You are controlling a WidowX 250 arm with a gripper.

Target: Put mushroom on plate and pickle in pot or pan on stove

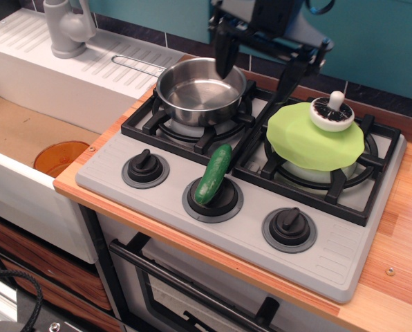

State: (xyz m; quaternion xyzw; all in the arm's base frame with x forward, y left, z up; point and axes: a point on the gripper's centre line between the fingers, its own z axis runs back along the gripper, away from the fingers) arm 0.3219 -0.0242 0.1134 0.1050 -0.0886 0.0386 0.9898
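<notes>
Grey faucet (66,26) is standing on the white ribbed drainboard (47,55), upper left. Orange disc (61,158) is lying in the sink (26,131) below. Wooden counter (399,235) is showing at right.

We see the gripper (256,66) cut off by the top edge, its upper body out of sight. The pickle (213,173) hides the middle knob's (213,198) handle. The plate (314,136) covers the right burner's centre. The tap (68,26) is cropped above.
</notes>
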